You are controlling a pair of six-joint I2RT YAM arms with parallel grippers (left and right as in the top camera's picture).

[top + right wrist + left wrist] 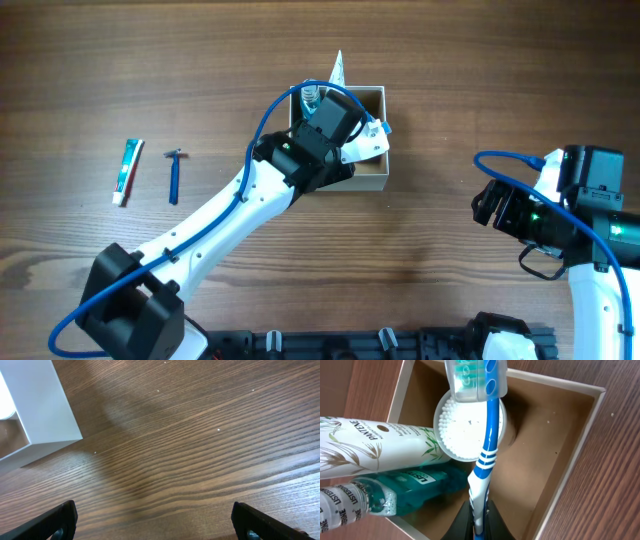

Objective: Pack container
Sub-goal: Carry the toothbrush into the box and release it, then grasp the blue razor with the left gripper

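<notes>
The toothbrush [487,450] in the left pincer [479,522] is blue with white stripes. Around it, the container [560,382] is tan inside with a white rim. Left of the pincer lie a white tube [375,447] with green leaf print and a teal bottle [415,490]. The bench [200,435] shows dark brown wood grain.

Overhead, the left arm [300,160] hides much inside the container [372,180]. The left wrist view cuts the toothbrush [487,455] at twelve o'clock, the Pantene tube [370,445] and Listerine bottle [395,492] at nine.

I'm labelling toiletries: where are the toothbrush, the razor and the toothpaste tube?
toothbrush [489,435], left wrist view, blue handle.
razor [174,180], overhead view, middle of handle.
toothpaste tube [127,172], overhead view, tube body.
</notes>
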